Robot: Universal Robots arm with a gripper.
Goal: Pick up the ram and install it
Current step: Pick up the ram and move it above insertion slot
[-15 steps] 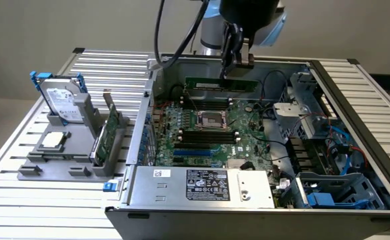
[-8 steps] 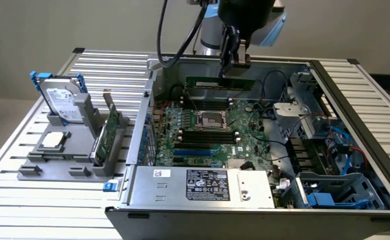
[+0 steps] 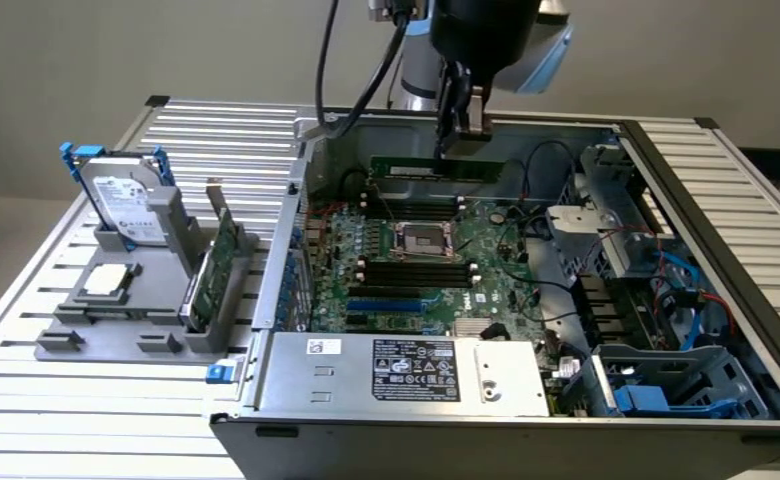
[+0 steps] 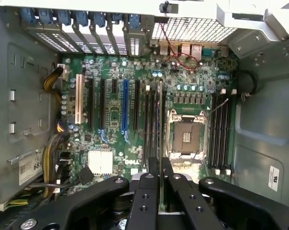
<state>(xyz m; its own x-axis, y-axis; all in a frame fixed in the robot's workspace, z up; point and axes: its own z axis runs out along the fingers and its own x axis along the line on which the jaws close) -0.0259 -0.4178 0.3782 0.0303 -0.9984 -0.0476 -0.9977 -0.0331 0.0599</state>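
Observation:
The ram (image 3: 437, 167) is a slim green stick held level inside the open computer case (image 3: 313, 160), above the motherboard (image 3: 497, 275) on the far side of the CPU socket (image 3: 424, 240). My gripper (image 3: 452, 145) comes down from above and is shut on the ram's upper edge. In the wrist view the ram (image 4: 160, 124) appears edge-on as a thin line between the black fingers (image 4: 153, 168) of the gripper (image 4: 160, 167). It runs along the black memory slots (image 4: 151, 120) beside the socket (image 4: 187, 136). Whether it touches a slot I cannot tell.
A grey holder (image 3: 123, 320) on the slatted table at the exterior view's left carries a hard drive (image 3: 123, 205), a processor chip (image 3: 107, 282) and a broader green card (image 3: 217, 270). The power supply (image 3: 404, 370), drive cages (image 3: 670, 385) and cables (image 3: 690, 290) crowd the case.

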